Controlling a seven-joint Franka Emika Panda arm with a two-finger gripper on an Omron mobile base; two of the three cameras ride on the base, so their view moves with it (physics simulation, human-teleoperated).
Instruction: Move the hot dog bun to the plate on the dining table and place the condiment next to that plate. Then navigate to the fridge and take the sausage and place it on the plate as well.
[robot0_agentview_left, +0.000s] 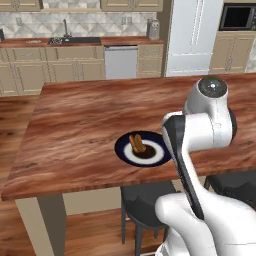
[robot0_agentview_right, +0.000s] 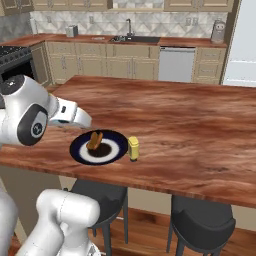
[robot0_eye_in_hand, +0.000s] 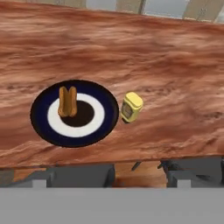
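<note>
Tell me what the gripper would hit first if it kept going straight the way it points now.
Judging by the hand view, probably the plate's right rim or the wooden dining table between the plate and the yellow condiment bottle. The bun lies left of that line. Depth is hard to judge, so the bottle could come first.

1. Left base view: behind the arm's left, facing forward and down over the dining table (robot0_agentview_left: 75, 115) toward the far kitchen cabinets (robot0_agentview_left: 50, 70).
2. Right base view: behind the arm's right — same table, same plate (robot0_agentview_right: 80, 150), far counters beyond.
3. Hand view: above the table's near edge, looking down — closer on the plate and condiment (robot0_eye_in_hand: 131, 106).
</note>
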